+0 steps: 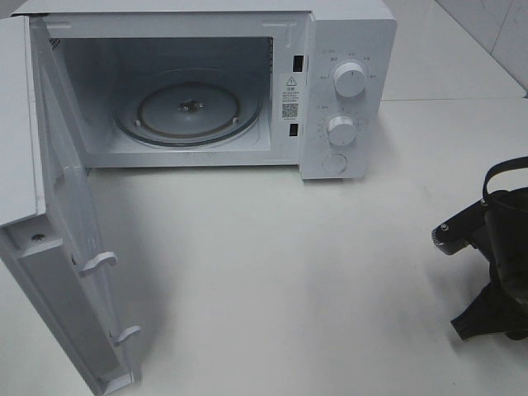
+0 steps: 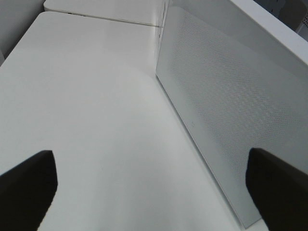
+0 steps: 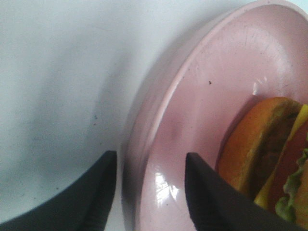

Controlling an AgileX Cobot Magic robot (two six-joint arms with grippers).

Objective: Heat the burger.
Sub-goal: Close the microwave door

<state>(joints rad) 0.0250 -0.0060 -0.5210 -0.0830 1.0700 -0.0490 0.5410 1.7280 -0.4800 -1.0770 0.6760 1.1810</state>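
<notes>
Right jaws straddle the pink plate (image 3: 192,96) rim, burger (image 3: 269,159) inside; left jaws wide.

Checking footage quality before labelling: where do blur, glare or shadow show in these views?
Right wrist: soft focus, burger blurred, small glare spots on pink plate, claw shadow on the table. Exterior high: sharp, faint door shadow. Left wrist: even light, claw fingers dark and blurred.

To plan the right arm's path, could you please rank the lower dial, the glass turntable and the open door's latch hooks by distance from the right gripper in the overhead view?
1. Lower white round dial on the microwave's control panel, nearest the right gripper.
2. Round glass turntable, inside the cavity.
3. White latch hooks on the open door, far left.
</notes>
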